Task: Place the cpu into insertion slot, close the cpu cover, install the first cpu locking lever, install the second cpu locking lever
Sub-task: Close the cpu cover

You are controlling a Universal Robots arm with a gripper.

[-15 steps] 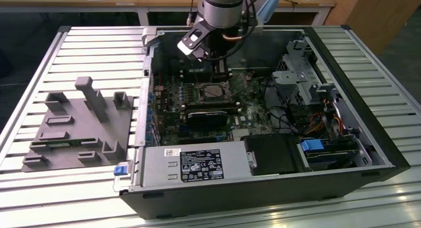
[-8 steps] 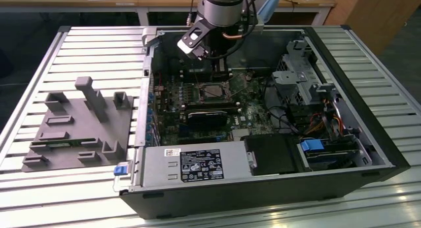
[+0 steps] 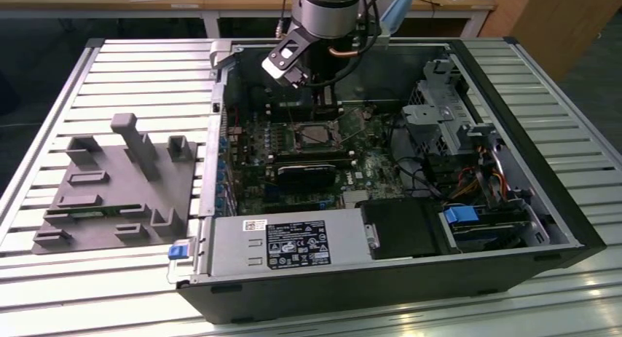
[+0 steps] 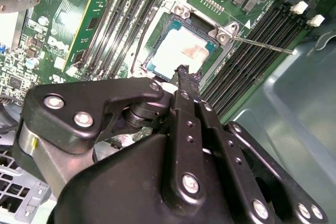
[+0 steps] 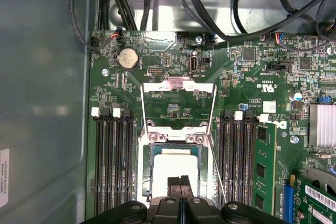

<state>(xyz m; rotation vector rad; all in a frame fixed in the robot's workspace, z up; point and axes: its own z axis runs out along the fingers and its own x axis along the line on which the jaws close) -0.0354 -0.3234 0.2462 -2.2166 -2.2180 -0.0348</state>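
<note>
My fingers (image 5: 173, 186), clenched empty, hover over the cpu (image 5: 170, 166). It sits in the insertion slot (image 5: 173, 136), cpu cover (image 5: 178, 86) open.

The arm (image 3: 328, 9) points down, its claw (image 5: 179, 182) pinched together.

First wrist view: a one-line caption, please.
Shut gripper over the cpu lying in the insertion slot, cpu cover open.

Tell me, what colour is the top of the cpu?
The cpu is shiny silver-white, clearest in the second wrist view.
</note>
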